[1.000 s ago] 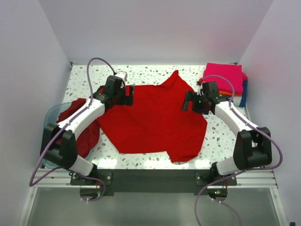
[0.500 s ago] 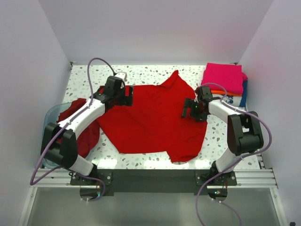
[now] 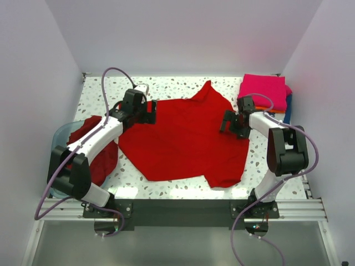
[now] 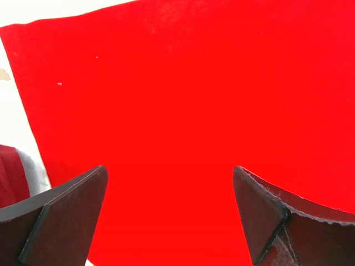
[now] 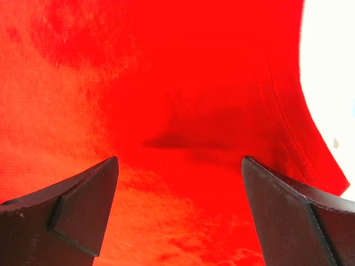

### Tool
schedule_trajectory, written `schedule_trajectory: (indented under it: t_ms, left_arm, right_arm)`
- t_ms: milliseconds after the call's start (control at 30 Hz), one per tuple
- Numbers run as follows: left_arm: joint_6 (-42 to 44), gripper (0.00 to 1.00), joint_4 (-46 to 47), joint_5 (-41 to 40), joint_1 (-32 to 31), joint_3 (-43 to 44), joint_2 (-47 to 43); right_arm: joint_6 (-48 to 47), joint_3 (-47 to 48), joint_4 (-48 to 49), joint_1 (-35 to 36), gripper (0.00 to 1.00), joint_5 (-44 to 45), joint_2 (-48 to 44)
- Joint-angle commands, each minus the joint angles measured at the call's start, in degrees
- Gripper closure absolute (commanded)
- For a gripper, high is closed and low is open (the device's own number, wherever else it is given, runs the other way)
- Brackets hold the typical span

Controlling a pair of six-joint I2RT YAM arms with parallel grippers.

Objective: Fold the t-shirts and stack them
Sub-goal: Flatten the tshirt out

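A bright red t-shirt (image 3: 186, 138) lies spread across the middle of the speckled table. My left gripper (image 3: 151, 113) hovers open over its upper left edge, and in the left wrist view red cloth (image 4: 194, 111) fills the space between the wide dark fingers (image 4: 66, 216). At the shirt's right edge my right gripper (image 3: 226, 123) is open too; the right wrist view shows the shirt (image 5: 166, 127), its stitched hem to the right, with nothing pinched. Folded t-shirts, magenta on top (image 3: 265, 91), are stacked at the back right. Another red shirt (image 3: 100, 152) hangs from the tub on the left.
A translucent teal tub (image 3: 60, 138) stands at the left edge of the table, partly under the left arm. Orange and blue layers (image 3: 284, 111) show under the magenta stack. White walls close in the back and both sides.
The right arm swung its elbow in and lowered its gripper close over the shirt's right edge. The whole shirt has slid a little to the right. The left gripper barely moved.
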Motion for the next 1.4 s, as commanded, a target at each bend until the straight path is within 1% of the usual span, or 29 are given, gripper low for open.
schedule_trajectory:
  t_ms: [0, 133, 233, 300, 400, 433, 500, 533, 567, 600, 633, 733, 767, 800, 833, 900, 933, 1000, 1033, 1100, 1133, 1233, 1367]
  left_arm:
    - [1.16, 0.0, 2.78, -0.84, 0.55, 0.61, -2.02]
    - [0.99, 0.0, 2.78, -0.58, 1.08, 0.79, -2.02]
    - [0.81, 0.0, 2.78, -0.06, 1.52, 0.97, -1.84]
    - [0.72, 0.0, 2.69, 0.12, 1.78, 1.14, -1.93]
    - [0.37, 0.0, 2.69, 0.74, 2.4, 1.23, -2.02]
    - [0.11, 0.0, 2.69, 0.65, 2.66, 1.23, -2.02]
    - [-0.24, 0.0, 2.34, 0.65, 2.93, 1.32, -1.84]
    - [-0.51, 0.0, 2.16, 0.22, 3.1, 1.32, -1.75]
    - [-0.51, 0.0, 2.07, -0.14, 3.28, 1.32, -1.75]
    - [-0.68, 0.0, 1.9, -0.4, 3.45, 1.32, -1.75]
    - [-1.03, 0.0, 1.81, -0.84, 3.98, 1.32, -1.67]
    - [-1.82, 0.0, 1.37, -1.28, 5.73, 1.4, -1.84]
    - [-2.09, 0.0, 1.37, -1.28, 6.18, 1.41, -2.02]
    - [-2.35, 0.0, 1.28, -1.28, 6.53, 1.32, -2.19]
    - [-2.53, 0.0, 1.28, -1.28, 7.23, 1.23, -2.37]
    - [-2.53, 0.0, 1.46, -1.28, 7.5, 1.06, -2.81]
    - [-2.53, 0.0, 1.46, -1.54, 7.58, 0.97, -2.9]
    - [-2.53, 0.0, 1.46, -1.9, 7.76, 0.97, -2.98]
    - [-2.62, 0.0, 1.37, -1.99, 7.76, 0.97, -2.9]
    - [-2.53, 0.0, 1.37, -2.07, 7.85, 0.97, -2.9]
    - [-2.53, 0.0, 1.28, -2.25, 7.94, 0.97, -2.9]
    - [-2.62, 0.0, 1.28, -2.16, 8.02, 0.97, -2.72]
    - [-2.71, 0.0, 1.28, -2.08, 8.11, 0.97, -2.28]
  right_arm:
    - [-0.59, 1.97, -1.4, -2.24, 0.04, 3.02, 3.91]
    - [-1.12, 4.61, -2.19, -4.35, 0.04, 3.55, 6.2]
    - [-2.34, 6.72, -2.97, -5.14, 0.04, 4.07, 6.12]
    - [-3.57, 7.78, -2.81, -5.14, 0.07, 3.64, 4.46]
    - [-4.19, 6.38, -2.02, -3.04, 0.09, 3.19, -2.91]
    - [-4.28, 6.03, -2.19, -0.42, 0.09, 3.89, -6.67]
    - [-4.37, 5.5, -3.5, 3.63, 0.09, 7.31, -10.3]
    - [-4.2, 5.5, -3.94, 8.78, 0.09, 8.89, -11.79]
    - [-3.76, 4.97, -4.12, 11.53, 0.09, 10.21, -14.68]
    - [-3.23, 4.53, -4.21, 14.25, 0.09, 12.49, -15.93]
    - [-1.58, 4.01, -3.95, 19.24, 0.1, 13.47, -17.33]
    - [2.12, 1.46, -1.75, 26.47, 0.13, 15.23, -20.86]
    - [2.91, 0.5, -0.97, 31.63, 0.15, 15.67, -21.21]
    - [4.23, 0.23, 0.26, 34.29, 0.16, 16.81, -21.47]
    - [4.85, 0.05, 0.79, 39.63, 0.18, 17.43, -21.22]
    - [6.52, 0.05, 2.37, 44.58, 0.19, 18.48, -19.38]
    - [7.14, 0.31, 2.82, 49.22, 0.22, 19.88, -18.41]
    - [8.19, 0.92, 4.57, 53.72, 0.26, 21.29, -16.57]
    - [8.37, 1.45, 4.93, 58.01, 0.28, 23.13, -14.29]
    - [8.81, 3.38, 5.37, 61.73, 0.31, 24.9, -11.47]
    - [8.99, 4.0, 5.46, 64.53, 0.34, 25.6, -9.11]
    - [9.78, 6.11, 6.95, 68.75, 0.4, 26.4, -5.49]
    - [9.95, 9.01, 7.65, 72.2, 0.43, 28.5, 0.04]
